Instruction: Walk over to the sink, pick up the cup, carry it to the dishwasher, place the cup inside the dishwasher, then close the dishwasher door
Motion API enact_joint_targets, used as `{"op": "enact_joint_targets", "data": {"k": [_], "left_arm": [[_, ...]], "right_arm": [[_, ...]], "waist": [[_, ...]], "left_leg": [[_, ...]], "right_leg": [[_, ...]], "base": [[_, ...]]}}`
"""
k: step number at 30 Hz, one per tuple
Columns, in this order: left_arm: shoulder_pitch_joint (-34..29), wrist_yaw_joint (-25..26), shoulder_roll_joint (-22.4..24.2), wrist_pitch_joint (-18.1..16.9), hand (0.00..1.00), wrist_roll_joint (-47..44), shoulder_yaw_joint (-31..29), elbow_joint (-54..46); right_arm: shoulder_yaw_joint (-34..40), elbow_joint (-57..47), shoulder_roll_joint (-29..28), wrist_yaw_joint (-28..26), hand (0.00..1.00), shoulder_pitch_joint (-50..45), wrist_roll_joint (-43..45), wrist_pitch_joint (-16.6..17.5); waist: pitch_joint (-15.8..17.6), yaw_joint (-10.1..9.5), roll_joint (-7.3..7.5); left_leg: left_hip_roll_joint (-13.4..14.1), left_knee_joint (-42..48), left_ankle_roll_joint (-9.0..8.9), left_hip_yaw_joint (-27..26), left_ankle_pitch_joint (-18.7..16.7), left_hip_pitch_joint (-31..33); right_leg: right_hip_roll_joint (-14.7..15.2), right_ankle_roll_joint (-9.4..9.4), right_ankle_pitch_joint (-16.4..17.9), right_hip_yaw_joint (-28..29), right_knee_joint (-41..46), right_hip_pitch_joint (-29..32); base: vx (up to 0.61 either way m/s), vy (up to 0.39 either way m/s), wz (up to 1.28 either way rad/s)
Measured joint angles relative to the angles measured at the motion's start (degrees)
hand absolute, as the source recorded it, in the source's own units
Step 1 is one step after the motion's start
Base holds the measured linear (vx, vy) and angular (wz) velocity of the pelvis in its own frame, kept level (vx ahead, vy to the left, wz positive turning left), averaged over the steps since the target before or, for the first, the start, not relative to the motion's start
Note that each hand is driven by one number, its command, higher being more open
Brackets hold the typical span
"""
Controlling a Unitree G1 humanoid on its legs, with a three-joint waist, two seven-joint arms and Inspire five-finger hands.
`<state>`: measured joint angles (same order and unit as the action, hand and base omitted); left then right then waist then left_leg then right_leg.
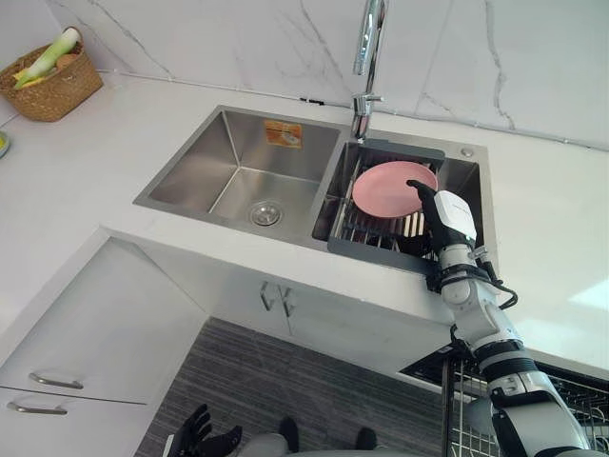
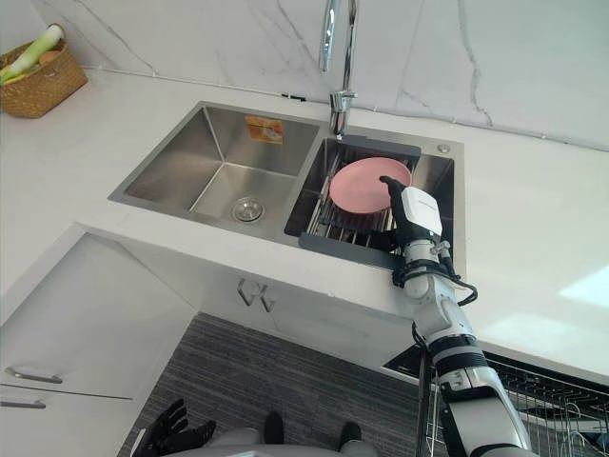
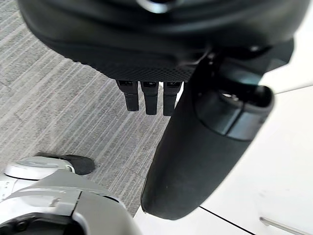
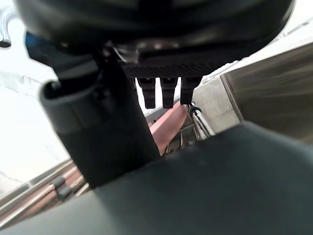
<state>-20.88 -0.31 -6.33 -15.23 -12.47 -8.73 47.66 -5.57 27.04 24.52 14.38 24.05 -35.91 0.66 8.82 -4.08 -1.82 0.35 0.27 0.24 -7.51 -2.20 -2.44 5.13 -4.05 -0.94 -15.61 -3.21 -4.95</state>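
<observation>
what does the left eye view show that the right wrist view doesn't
Left eye view: the woven basket on the white counter, the left stainless-steel sink basin, the chrome faucet, and the left hand hanging low, open. Right wrist view: the right hand's thumb and straight fingers from close. Both: the round pink plate on the wire rack, the right hand by its rim.

The right hand (image 1: 449,217) covers one corner of the rack (image 1: 366,227), and the faucet (image 1: 367,48) is cut off at the top.
</observation>
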Motion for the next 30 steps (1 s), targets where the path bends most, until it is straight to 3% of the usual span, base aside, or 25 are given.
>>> {"op": "enact_joint_targets", "data": {"k": [8, 9, 19, 30], "left_arm": [[0.02, -0.46, 0.03, -0.01, 0.9, -0.12, 0.0, -0.12], [0.04, -0.56, 0.03, -0.01, 0.9, -0.47, 0.02, -0.13], [0.66, -1.67, 0.04, -0.01, 0.9, -2.24, 0.02, -1.01], [2.36, -2.61, 0.0, -0.2, 0.9, -3.37, 0.02, -2.46]], "right_arm": [[-0.5, 2.82, 0.36, 2.12, 0.9, 3.86, -0.11, -1.52], [-0.65, 3.44, 0.37, 2.3, 0.3, 4.5, -0.1, -1.64], [-2.61, 6.24, 3.05, 3.54, 0.3, 9.5, -0.13, -1.46], [-3.98, 5.67, 4.84, 2.47, 0.3, 11.42, 1.9, 2.11]], "waist": [[1.19, -0.27, 0.0], [1.49, -0.28, 0.01], [4.18, -0.59, -0.04], [5.32, -1.31, 0.24]], "left_leg": [[-0.4, 1.08, 0.37, 0.17, 0.23, 1.84], [-0.41, 1.34, 0.39, 0.2, 0.24, 2.0], [-0.43, 2.96, 0.33, 0.72, 0.59, 5.06], [-0.11, 4.21, 0.22, 0.38, 0.67, 7.76]], "right_leg": [[0.46, -0.09, -0.83, -0.1, 0.02, 1.22], [0.49, -0.08, -0.96, -0.11, 0.02, 1.29], [0.91, 0.12, -1.48, -0.76, -0.07, 3.48], [0.9, 0.73, -2.05, -0.74, 0.13, 5.52]], "base": [[-0.05, 0.021, 0.01], [-0.05, 0.016, 0.01], [-0.07, 0.02, 0.03], [-0.02, 0.008, -0.01]]}}
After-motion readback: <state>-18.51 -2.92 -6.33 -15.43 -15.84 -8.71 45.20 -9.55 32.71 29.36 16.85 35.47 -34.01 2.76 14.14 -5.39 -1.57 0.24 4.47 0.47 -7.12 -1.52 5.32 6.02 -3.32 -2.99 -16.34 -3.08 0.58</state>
